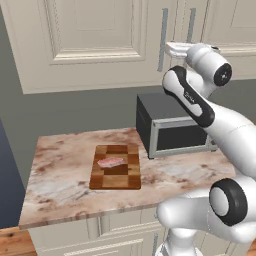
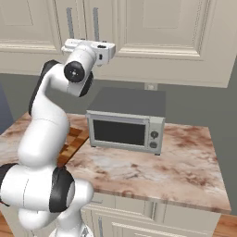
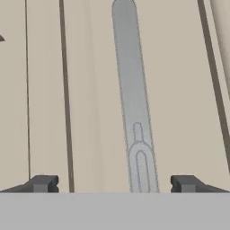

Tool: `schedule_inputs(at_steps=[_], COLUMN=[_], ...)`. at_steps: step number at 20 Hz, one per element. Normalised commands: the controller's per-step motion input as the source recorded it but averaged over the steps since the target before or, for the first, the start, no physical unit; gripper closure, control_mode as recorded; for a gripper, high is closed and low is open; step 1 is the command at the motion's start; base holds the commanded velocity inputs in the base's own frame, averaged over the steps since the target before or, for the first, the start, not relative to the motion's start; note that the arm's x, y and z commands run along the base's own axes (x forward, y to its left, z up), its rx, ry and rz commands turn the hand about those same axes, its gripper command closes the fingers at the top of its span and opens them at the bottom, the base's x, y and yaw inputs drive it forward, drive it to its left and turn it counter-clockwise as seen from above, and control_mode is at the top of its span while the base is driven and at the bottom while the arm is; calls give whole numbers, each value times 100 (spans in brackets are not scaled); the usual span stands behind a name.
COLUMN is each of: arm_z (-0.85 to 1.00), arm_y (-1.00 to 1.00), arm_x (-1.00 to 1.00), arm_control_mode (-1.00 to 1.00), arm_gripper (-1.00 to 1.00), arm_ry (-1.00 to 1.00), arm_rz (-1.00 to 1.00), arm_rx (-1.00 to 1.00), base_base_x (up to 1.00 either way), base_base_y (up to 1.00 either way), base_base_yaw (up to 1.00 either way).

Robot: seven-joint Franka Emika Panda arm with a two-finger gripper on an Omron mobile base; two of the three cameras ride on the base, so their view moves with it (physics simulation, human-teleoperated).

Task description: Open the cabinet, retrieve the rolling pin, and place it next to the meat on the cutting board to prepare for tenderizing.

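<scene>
End effector (image 3: 114,184) stood wide open and held nothing, its two tips on either side of the grey bar handle (image 3: 132,99) of the closed cabinet (image 1: 90,40). The handle looked stiff, smooth and maybe slippery, so I judged its middle the best place to grip. On the surface (image 1: 60,175), the meat (image 1: 110,162) lay on the cutting board (image 1: 116,179), at about eight o'clock from the toaster oven (image 1: 170,125).

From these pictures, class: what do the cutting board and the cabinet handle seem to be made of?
Cutting board: apparently wood, matte, shown by dark and light brown checkered blocks. Cabinet handle: probably brushed metal, judging by its smooth, even grey bar; painted plastic cannot be ruled out.
</scene>
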Motion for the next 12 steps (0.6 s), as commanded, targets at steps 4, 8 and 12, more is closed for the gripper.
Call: schedule_inputs(at_steps=[4,8,12], arm_z=[-3,-2,-5], arm_y=[0,0,3], arm_x=[51,52,52], arm_control_mode=[-100,-100,-100], arm_gripper=[-100,-100,100], arm_ry=[0,0,0], arm_rz=[7,6,4], arm_rx=[0,0,0], base_base_x=[0,0,0], base_base_y=[0,0,0], base_base_yaw=[0,0,0])
